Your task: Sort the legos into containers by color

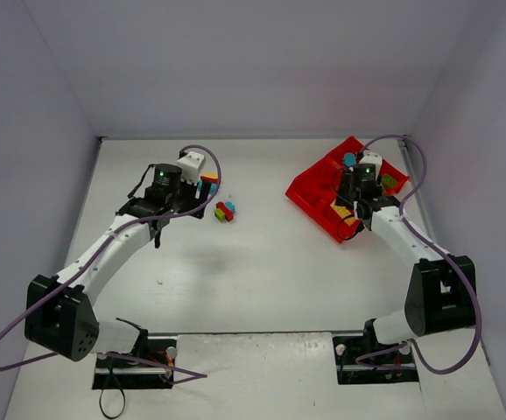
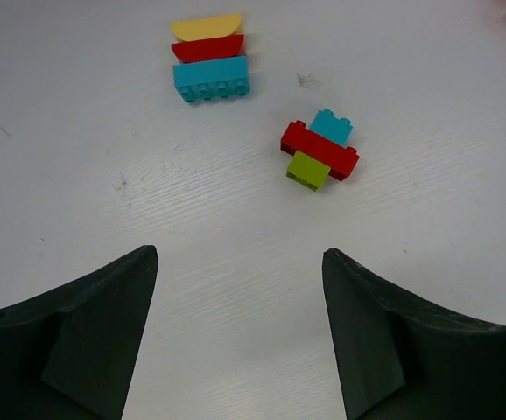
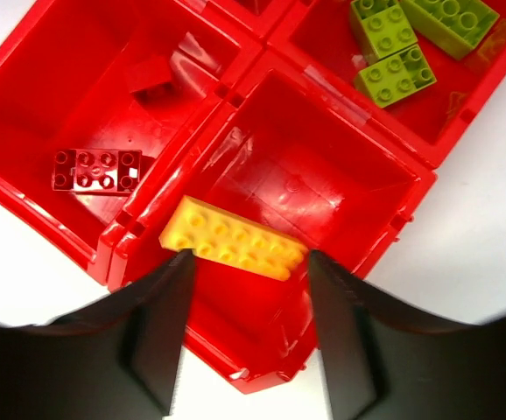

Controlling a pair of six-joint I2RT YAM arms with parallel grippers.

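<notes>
- right claw (image 3: 249, 260): jaws parted, gripping nothing; yellow lego (image 3: 231, 238) lies just past my fingertips, inside one red tray (image 3: 235, 87) compartment.
- left claw (image 2: 240, 254): open over tabletop (image 2: 78, 175); red-cyan-lime lego cluster (image 2: 319, 150) ahead, apart.

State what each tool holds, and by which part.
Left tool: nothing, jaws open above the table. Right tool: the yellow brick lies at its fingertips; it is not gripped.
</notes>
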